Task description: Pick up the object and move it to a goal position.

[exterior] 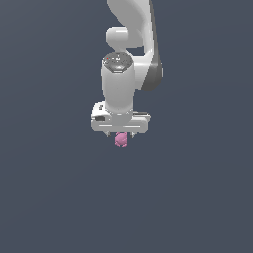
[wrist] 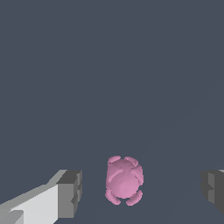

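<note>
The object (exterior: 120, 140) is a small pink faceted lump with stubby nubs, lying on the dark grey floor. In the exterior view it shows just below the white gripper (exterior: 120, 134), which hangs straight over it and hides its upper part. In the wrist view the object (wrist: 124, 180) lies between the two grey fingertips (wrist: 70, 193), with clear gaps on both sides. The gripper (wrist: 141, 190) is open and touches nothing.
The white arm (exterior: 129, 39) rises from the gripper toward the top of the exterior view. A plain dark grey surface (exterior: 197, 188) surrounds the object on all sides.
</note>
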`<state>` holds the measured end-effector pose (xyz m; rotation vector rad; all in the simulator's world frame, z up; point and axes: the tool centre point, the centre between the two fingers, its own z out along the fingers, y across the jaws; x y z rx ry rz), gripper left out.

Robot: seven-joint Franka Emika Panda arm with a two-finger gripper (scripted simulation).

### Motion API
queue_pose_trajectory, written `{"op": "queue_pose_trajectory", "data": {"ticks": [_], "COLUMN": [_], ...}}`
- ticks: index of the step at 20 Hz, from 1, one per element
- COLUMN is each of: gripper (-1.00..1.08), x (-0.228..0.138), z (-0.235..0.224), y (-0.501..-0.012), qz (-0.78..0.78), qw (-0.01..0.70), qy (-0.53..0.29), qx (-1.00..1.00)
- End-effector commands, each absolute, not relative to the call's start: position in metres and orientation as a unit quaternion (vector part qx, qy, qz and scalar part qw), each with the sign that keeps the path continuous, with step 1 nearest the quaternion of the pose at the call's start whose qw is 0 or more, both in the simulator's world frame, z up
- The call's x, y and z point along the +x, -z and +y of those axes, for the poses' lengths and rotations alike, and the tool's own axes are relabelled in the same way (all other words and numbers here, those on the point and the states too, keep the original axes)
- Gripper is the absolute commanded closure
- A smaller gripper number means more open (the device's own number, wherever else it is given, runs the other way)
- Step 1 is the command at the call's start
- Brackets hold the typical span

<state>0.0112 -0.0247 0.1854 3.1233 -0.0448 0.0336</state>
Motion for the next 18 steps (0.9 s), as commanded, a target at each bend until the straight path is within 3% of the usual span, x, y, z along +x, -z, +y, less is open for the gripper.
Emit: {"op": "queue_pose_trajectory", "data": {"ticks": [1, 18], "gripper": [-0.92, -0.92], "x": [0.011, 0.014], "z": [-0.025, -0.015], "y": [-0.185, -0.19], "qz": [-0.014, -0.022], "qw": [0.009, -0.007], "qy": [-0.011, -0.023], "qx": [1.0, 0.999]}}
